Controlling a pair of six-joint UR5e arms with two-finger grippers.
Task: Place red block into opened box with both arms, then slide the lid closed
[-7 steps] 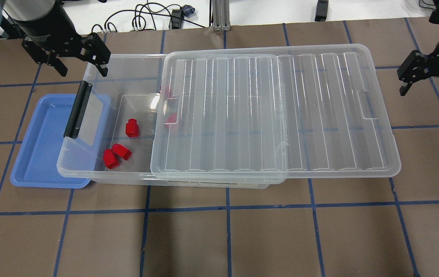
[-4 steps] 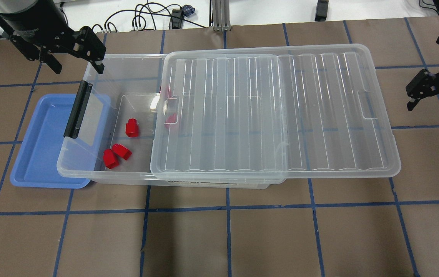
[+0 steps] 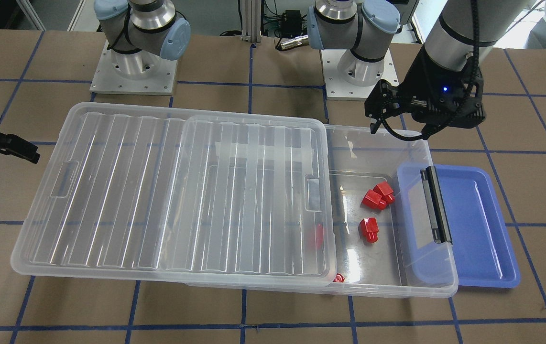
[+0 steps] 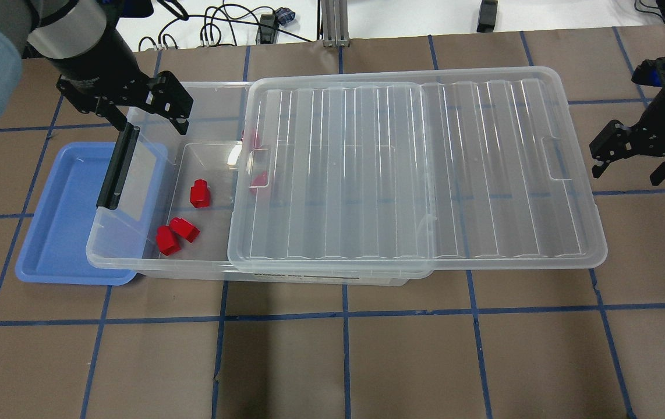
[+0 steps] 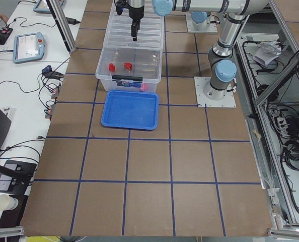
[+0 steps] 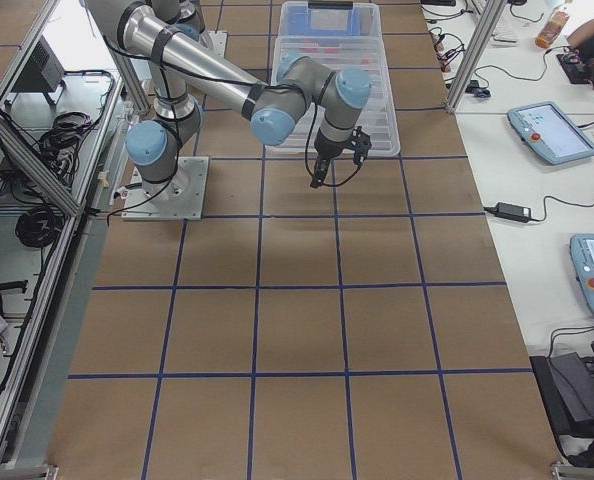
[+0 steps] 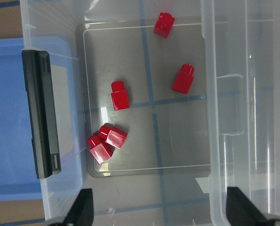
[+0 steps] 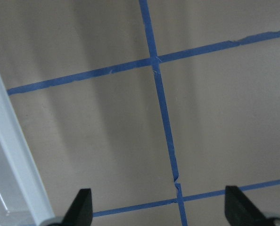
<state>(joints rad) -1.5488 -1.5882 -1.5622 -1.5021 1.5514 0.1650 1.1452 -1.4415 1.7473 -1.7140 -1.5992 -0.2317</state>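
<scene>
Nearest the overhead camera: bare table [image 4: 344,361], brown with a blue tape grid.

Next back is the box [image 4: 158,266], long side on. The black latch [image 4: 118,166] is at its left short end, and that end overlaps a blue tray [image 4: 59,215].

The lid [image 4: 420,174] rests on the box, offset to the right. It covers most of the box and overhangs the right end. The left part by the latch is uncovered.

Five blocks [image 7: 120,95] counted in the left wrist view, all on the box floor:
- Two touch each other close to the near wall, in the open part.
- One stands alone a little farther back, also uncovered.
- One lies under the lid's left edge by the handle recess.
- One is near the far wall, seen plainly in that view.

Right gripper [image 4: 628,173]: level with the middle of the lid's right short end. It is beside the lid and apart from it, over bare table. Fingers spread wide, nothing between them. Its wrist view shows only tape lines and a sliver of lid rim.

Farthest back, left gripper [image 4: 151,119]: hangs above the box's far left corner, just behind the latch. Fingers spread wide and empty, touching nothing that I can see.
</scene>
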